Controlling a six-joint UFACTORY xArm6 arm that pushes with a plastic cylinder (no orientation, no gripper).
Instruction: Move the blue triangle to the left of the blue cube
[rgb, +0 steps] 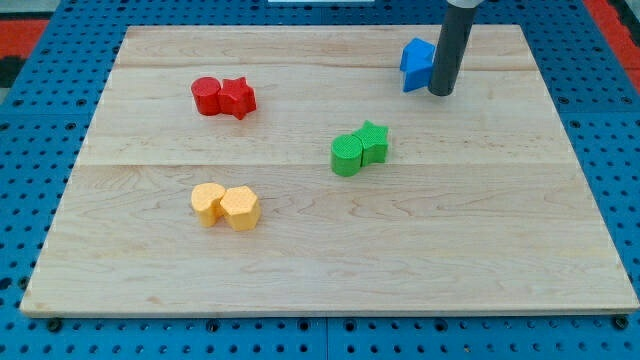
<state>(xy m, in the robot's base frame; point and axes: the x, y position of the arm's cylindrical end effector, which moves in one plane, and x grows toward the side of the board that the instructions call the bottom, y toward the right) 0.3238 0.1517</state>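
Blue blocks (415, 63) sit near the view's top right on the wooden board (330, 270). They look like one cluster, and I cannot tell the triangle from the cube because the rod hides their right part. My tip (441, 93) rests on the board right against the blue cluster's right side.
A red pair, a cylinder (207, 95) and a star (238, 97), lies at upper left. A green cylinder (347, 155) touches a green star (373, 143) at centre. Two yellow blocks (209, 203) (240, 208) lie at lower left.
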